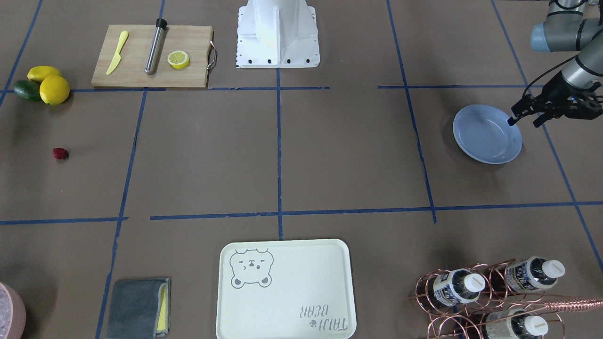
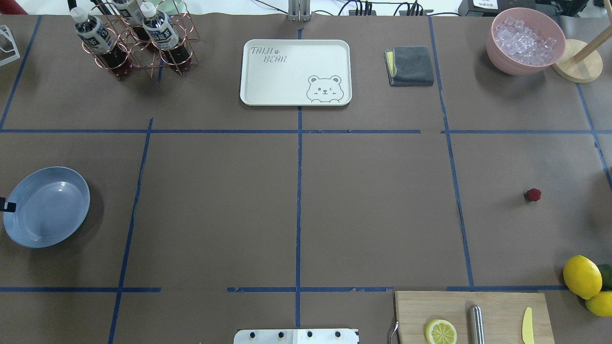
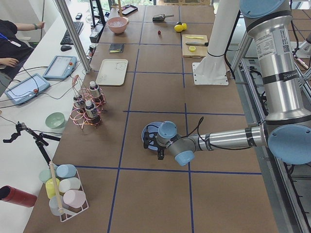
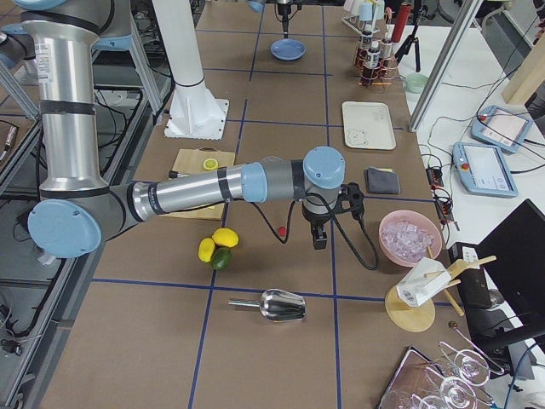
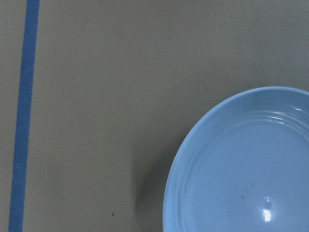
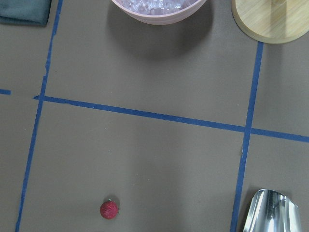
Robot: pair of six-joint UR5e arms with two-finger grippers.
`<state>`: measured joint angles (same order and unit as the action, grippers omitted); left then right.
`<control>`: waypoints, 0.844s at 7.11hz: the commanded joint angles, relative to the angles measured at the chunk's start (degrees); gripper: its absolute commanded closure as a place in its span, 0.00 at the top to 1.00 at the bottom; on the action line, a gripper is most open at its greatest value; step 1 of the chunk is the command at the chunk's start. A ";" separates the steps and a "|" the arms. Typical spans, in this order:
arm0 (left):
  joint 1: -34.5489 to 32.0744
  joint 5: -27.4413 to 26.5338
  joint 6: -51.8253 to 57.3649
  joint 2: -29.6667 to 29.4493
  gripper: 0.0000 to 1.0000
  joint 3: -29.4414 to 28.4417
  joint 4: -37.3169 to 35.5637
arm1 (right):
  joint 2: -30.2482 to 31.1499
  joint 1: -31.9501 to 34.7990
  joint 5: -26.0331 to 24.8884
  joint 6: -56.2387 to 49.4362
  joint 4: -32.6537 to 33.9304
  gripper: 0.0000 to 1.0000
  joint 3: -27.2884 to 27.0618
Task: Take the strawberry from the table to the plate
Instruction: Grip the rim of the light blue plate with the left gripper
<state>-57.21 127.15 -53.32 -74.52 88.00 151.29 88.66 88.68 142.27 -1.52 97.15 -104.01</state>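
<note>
L gripper: black two-finger claw, fingers spread, nothing btwn them. One fingertip sits over the rim of the round light-blue glossy plate, on the side nearest the table's end; whether it touches the rim, can't tell.

R gripper: seen only from the side cam, pointing down over the table; fingers spread. Its wrist cam looks down on the tiny dark-red strawberry.

The berry lies on the brown paper-like table w/ blue tape grid, alone in its square, well apart from the plate, at the opposite end.

Near the berry: two yellow lemons + a green avocado, clustered and touching. Past them is a wooden cutting board w/ a lemon half, steel rod and yellow knife. A pink bowl of ice and a steel scoop are also at that end.
</note>
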 commanded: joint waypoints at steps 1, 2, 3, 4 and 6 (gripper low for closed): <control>1.39 -1.63 -0.91 -0.53 0.77 -0.89 0.06 | 0.20 0.00 0.12 0.11 -0.03 1.00 0.04; 1.83 -1.91 -0.91 -0.71 0.75 -1.25 0.06 | 0.20 0.00 0.12 0.11 -0.03 1.00 -0.05; 2.01 -2.00 -0.91 -0.71 0.70 -1.51 0.06 | 0.20 0.00 0.20 0.11 -0.03 1.00 -0.13; 2.01 -2.00 -0.82 -0.80 0.59 -1.60 0.06 | 0.20 0.00 0.20 0.11 -0.03 1.00 -0.14; 2.27 -2.00 -0.65 -0.80 0.43 -1.60 0.06 | 0.29 0.00 0.20 0.20 -0.03 1.00 -0.22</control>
<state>-55.14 125.21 -54.03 -75.30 86.44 151.35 88.92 88.68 142.47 -1.39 97.12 -104.20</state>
